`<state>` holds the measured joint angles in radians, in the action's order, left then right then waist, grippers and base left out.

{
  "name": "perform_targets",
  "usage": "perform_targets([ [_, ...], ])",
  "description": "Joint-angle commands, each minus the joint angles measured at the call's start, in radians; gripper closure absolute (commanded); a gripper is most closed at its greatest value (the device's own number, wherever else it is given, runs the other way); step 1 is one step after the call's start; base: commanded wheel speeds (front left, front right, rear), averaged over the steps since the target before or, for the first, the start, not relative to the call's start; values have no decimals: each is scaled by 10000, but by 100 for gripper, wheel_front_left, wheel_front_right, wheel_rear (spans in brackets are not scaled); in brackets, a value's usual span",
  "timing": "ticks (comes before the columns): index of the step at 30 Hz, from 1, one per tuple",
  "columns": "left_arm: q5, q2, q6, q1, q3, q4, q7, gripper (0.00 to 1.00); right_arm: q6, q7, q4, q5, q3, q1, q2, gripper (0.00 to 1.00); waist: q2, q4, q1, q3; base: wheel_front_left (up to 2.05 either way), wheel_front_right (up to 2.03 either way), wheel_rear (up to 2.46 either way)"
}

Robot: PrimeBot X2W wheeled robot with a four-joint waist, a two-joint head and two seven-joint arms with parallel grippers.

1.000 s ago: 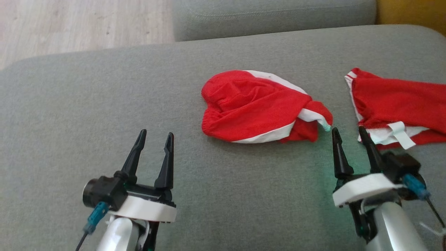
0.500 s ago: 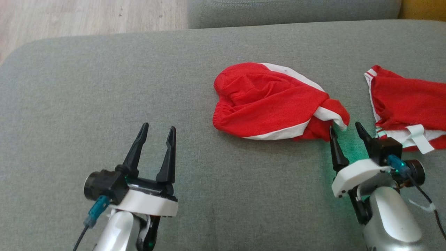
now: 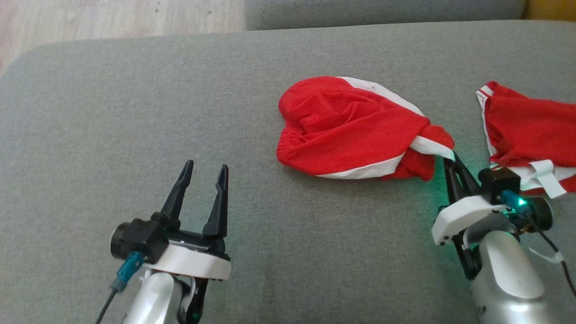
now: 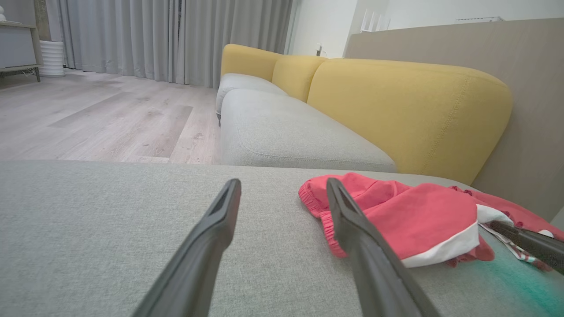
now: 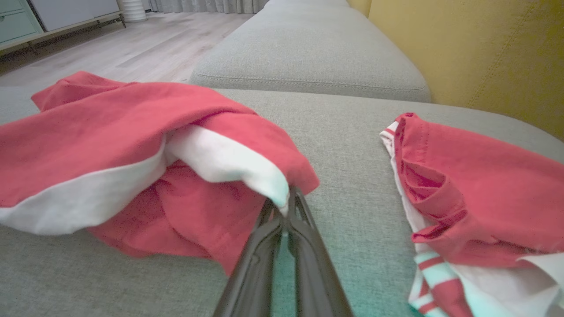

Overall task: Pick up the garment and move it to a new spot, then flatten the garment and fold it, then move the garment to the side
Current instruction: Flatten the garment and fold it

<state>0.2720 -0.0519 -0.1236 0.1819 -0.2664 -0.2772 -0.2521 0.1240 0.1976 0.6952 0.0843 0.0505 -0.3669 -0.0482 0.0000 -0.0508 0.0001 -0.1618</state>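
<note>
A crumpled red garment with white trim point(image 3: 351, 128) point(image 4: 410, 215) point(image 5: 110, 145) lies in the middle of the grey sofa cushion point(image 3: 135, 126). My right gripper point(image 3: 452, 158) point(image 5: 286, 207) is shut on the garment's white-edged right corner, its tips pinching the cloth. My left gripper point(image 3: 204, 173) point(image 4: 282, 193) stands open over bare cushion, well to the left of the garment, with nothing between its fingers.
A second red and white garment point(image 3: 526, 130) point(image 5: 467, 189) lies at the right edge of the cushion, just beside my right wrist. Another grey seat point(image 4: 282, 132) and yellow backrests point(image 4: 410, 110) lie beyond. Wooden floor point(image 3: 112, 18) shows past the cushion's far left edge.
My right gripper moved forward to the garment's right corner and closed on it. The head view shifted slightly. The left gripper stayed still and open.
</note>
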Motion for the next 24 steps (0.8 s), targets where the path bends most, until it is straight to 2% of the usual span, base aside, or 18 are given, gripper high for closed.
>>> perform_targets([
  [1,-29,-6,-31,504,238,269,-97,0,67,145,-228,92,-111,-326,-20,100,0,52,-1,23,0,0,0],
  [6,-4,-7,-43,506,154,198,-97,0,67,41,-401,296,585,-110,-20,100,0,353,-1,110,0,0,0],
  [13,-119,-110,-60,646,-270,103,-97,0,67,-759,-1426,508,1262,592,-20,100,0,923,-1,58,0,0,0],
  [19,-334,-601,-67,1201,-1643,-809,112,0,67,-1497,-2153,266,1127,973,-20,100,0,1347,-1,-112,0,0,0],
  [24,-305,-985,-69,2095,-2639,-2114,730,0,67,-1776,-2538,-13,790,990,-20,100,0,1651,-1,-317,0,0,0],
])
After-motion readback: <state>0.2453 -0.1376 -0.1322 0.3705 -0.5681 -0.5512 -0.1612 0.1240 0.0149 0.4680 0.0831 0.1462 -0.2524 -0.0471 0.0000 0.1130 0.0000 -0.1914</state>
